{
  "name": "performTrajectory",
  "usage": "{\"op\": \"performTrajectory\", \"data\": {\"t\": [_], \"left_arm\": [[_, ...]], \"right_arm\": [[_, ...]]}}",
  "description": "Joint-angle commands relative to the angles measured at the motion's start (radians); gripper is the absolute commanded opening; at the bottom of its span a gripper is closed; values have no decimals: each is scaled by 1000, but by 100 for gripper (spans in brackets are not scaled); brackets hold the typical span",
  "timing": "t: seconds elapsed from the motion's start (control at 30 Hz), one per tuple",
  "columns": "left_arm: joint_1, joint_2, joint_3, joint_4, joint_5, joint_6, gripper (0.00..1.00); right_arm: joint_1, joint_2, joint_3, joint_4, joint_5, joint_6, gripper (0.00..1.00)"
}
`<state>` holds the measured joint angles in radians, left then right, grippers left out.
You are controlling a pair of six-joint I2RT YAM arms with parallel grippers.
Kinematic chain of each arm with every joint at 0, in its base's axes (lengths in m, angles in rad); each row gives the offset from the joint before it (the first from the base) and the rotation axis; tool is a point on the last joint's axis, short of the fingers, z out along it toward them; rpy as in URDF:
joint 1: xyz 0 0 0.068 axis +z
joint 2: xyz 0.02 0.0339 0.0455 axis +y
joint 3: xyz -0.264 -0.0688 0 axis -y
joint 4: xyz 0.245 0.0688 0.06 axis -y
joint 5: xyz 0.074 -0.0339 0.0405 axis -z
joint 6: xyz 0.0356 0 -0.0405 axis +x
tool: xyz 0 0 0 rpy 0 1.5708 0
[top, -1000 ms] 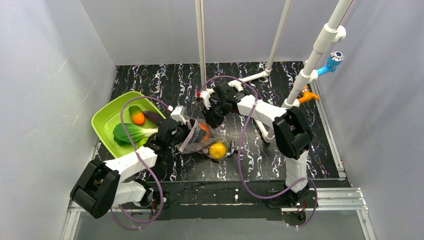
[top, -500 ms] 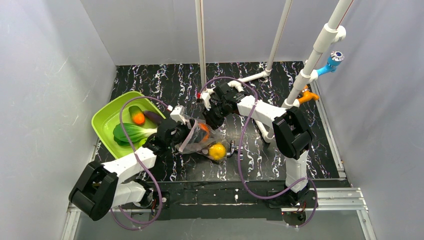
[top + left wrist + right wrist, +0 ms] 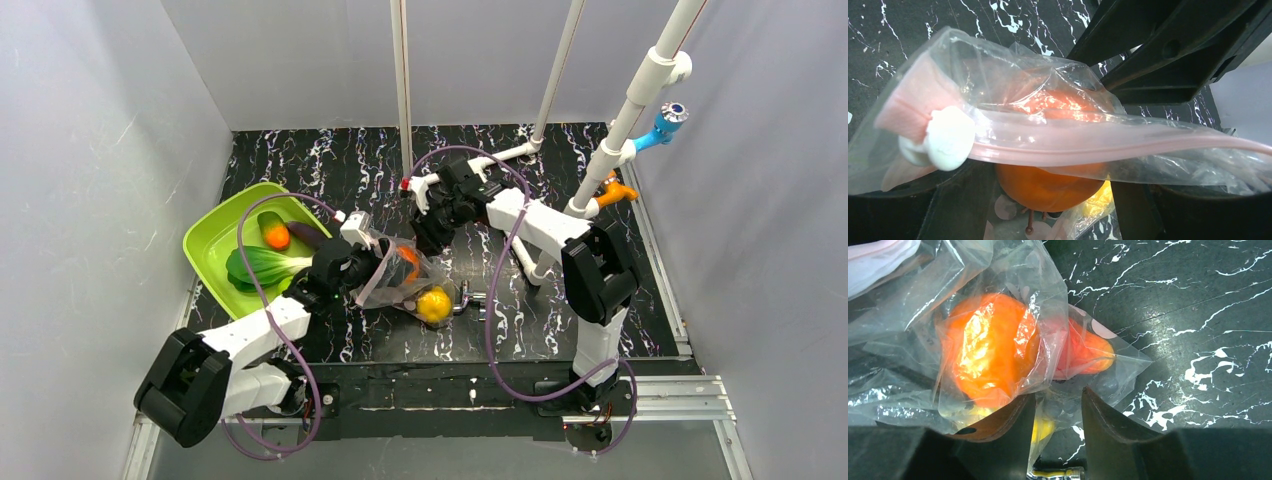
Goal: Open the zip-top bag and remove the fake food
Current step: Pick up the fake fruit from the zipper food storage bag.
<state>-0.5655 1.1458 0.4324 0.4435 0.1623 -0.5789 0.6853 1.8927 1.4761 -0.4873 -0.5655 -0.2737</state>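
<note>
Top external view: the zip-top bag lies on the dark table at frame centre, its long axis running from upper left to lower right, mouth end up at the left gripper and closed end down by the lemon. Left wrist view shows the pink zip strip stretched left to right across that gripper's two fingers, the white slider at the left end. The jaws stand well apart with the orange gripped between them; whether either finger pins the film I cannot tell. The right gripper hangs at the bag's upper edge. In its wrist view the jaws are apart with a loose fold of film in the gap and the lemon showing through it, the orange lies up and to the left of them, and the red piece lies straight above them. By my reading the right arm is near the food but stands at the bag's side, not its mouth, so reaching in means coming round toward the left gripper. The green tray, holding bok choy, sits well apart at left.
</note>
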Motion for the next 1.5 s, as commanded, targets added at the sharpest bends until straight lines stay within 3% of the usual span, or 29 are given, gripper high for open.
{"op": "performTrajectory", "data": {"t": [0.0,0.37,0.7,0.9,1.03,1.1,1.3,1.47], "left_arm": [[-4,-45,-8,8,-1,18,0],[-4,-71,-15,-15,-1,13,0],[-4,-134,-25,-49,-15,-31,0],[-4,-169,-14,-59,0,-66,0],[-4,-194,0,-81,16,-72,0],[-3,-206,1,-90,19,-74,0],[-4,-264,16,-165,30,-71,0],[-4,-374,73,-384,-3,-35,0]], "right_arm": [[-9,-65,-6,-28,-75,-26,49],[-14,-130,-46,-58,-135,-104,63],[-13,-178,-68,-136,-281,-215,86],[-12,-178,-121,-4,-146,-88,84],[-7,-145,-123,39,-95,-21,76],[-6,-132,-124,55,-82,-3,66],[-7,-137,-119,59,-58,7,4],[-40,-180,-137,90,26,21,1]]}}
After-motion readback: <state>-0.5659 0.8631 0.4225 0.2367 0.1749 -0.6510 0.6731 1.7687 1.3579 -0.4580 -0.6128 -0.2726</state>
